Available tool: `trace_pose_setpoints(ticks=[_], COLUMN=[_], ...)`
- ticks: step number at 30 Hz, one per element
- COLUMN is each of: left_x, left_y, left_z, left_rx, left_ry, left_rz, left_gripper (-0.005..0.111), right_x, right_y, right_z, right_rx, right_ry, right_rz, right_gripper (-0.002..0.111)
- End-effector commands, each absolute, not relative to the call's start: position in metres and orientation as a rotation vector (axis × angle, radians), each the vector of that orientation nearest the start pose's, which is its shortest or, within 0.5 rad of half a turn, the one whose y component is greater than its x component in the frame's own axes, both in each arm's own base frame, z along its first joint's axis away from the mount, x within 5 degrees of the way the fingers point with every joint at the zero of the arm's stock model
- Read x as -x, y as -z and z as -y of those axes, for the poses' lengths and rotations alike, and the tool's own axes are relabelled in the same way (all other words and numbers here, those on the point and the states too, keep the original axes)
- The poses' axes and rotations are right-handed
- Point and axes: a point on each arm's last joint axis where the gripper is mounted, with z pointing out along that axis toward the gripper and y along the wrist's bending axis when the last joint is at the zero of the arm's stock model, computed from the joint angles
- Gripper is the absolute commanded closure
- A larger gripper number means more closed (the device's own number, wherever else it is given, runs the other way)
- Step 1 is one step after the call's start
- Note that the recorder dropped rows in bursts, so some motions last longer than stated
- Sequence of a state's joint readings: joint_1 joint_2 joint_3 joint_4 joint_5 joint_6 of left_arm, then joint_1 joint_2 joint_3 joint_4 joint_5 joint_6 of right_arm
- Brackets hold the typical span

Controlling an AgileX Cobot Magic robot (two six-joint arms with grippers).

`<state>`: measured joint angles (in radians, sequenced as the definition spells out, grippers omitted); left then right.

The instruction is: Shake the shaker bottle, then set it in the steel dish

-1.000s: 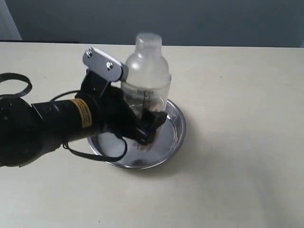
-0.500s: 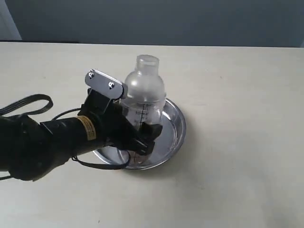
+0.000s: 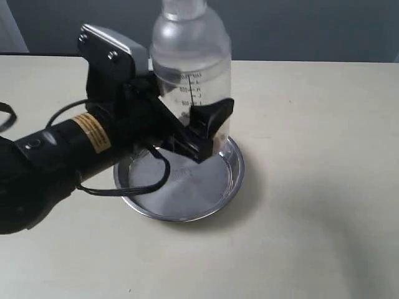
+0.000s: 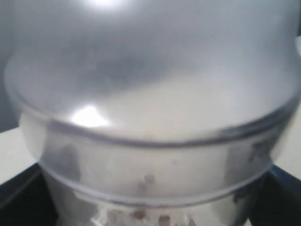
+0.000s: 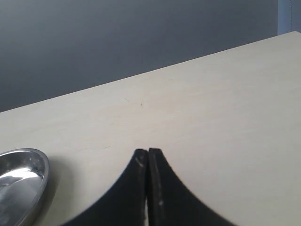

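Note:
My left gripper [image 3: 198, 128] is shut on the shaker bottle [image 3: 190, 59], which it holds upright in the air above the steel dish [image 3: 232, 177]. The bottle is clear plastic with a frosted dome and a printed scale; its cap runs off the top of the exterior view. The left wrist view is filled by the bottle [image 4: 150, 108], with brown pellets low inside it. The dish lies on the table with nothing in it. In the right wrist view, my right gripper [image 5: 148, 153] is shut and holds nothing, and the dish [image 5: 19, 179] shows at one edge.
The beige table [image 3: 312, 187] stretches on all sides of the dish. A dark wall runs behind its far edge. The left arm's black body and cable [image 3: 56, 156] lie over the table beside the dish.
The left gripper has lifted the bottle higher above the dish. The dish's floor now shows bare.

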<state>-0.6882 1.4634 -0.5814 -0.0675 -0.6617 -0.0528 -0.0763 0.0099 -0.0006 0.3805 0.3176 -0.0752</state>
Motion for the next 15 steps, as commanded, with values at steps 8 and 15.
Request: trace_pose_setpoints(ticks=[8,15], left_x=[-0.244,-0.235], left_y=[-0.216,-0.277], left_z=[0.193,0.190], left_rx=[-0.471,-0.514], left_ry=[0.513,0.525], left_rz=[-1.752,-1.520], left_gripper=[0.106,0.106], right_x=[-0.055,-0.055], right_y=[-0.187,-0.187], right_z=[-0.006,-0.006], right_rx=[-0.243,-0.243], right_ry=[-0.248,-0.248], right_rz=[-1.764,-1.764], right_gripper=[0.109,0.109])
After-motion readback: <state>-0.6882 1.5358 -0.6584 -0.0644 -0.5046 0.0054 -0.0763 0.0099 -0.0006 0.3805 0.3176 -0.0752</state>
